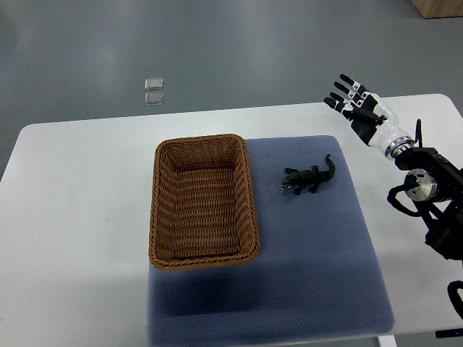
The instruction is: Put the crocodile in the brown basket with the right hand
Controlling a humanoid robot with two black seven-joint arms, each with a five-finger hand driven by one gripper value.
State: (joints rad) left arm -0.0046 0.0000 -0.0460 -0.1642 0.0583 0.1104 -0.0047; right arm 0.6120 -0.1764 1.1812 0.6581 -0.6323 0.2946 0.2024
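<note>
A small dark green toy crocodile (311, 177) lies on the blue mat (311, 246), head toward the basket and tail pointing up-right. The brown wicker basket (160, 217) stands to its left, holding nothing. My right hand (356, 103) hovers at the table's far right, above and to the right of the crocodile, well apart from it. Its fingers are spread and hold nothing. The left arm does not show.
The white table (72, 217) carries the mat and basket. Two small clear squares (153, 91) lie on the grey floor beyond the table's far edge. My right arm's black joints (430, 195) sit over the table's right edge.
</note>
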